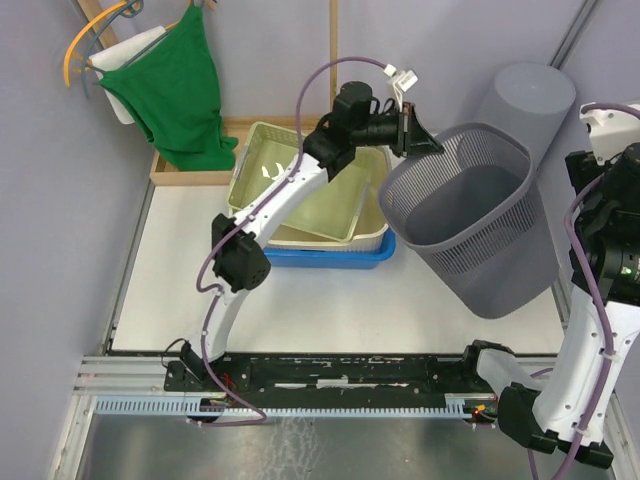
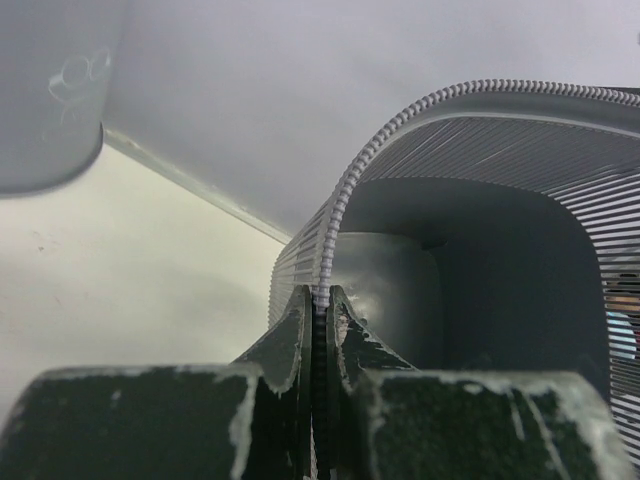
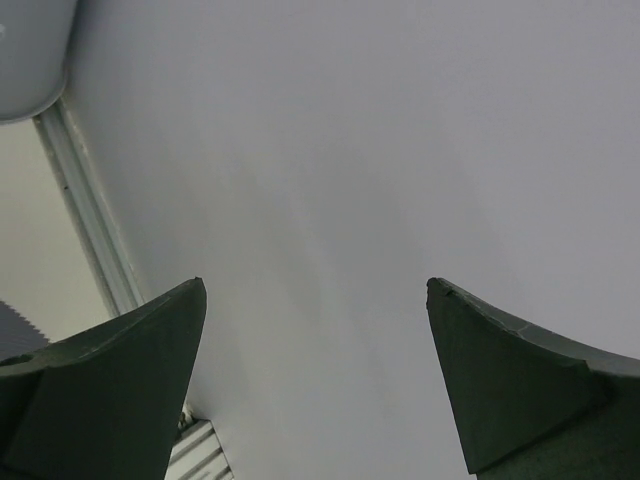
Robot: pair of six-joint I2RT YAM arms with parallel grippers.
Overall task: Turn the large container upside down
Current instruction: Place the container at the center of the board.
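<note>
The large container is a grey slotted basket [image 1: 480,225], lifted off the table and tilted, its mouth facing up and left. My left gripper [image 1: 418,140] is shut on its rim at the far left corner. In the left wrist view the beaded rim [image 2: 335,215] runs down between the closed fingers [image 2: 290,335], and the dark inside of the basket [image 2: 500,260] fills the right side. My right gripper [image 3: 316,300] is open and empty, facing a blank grey wall; its arm [image 1: 612,250] stands at the right, beside the basket.
A solid grey bin [image 1: 525,100] stands behind the basket at the back right. A stack of pale yellow trays [image 1: 300,190] in a blue tray [image 1: 330,257] sits mid-table. A green cloth [image 1: 175,85] hangs on a hanger at the back left.
</note>
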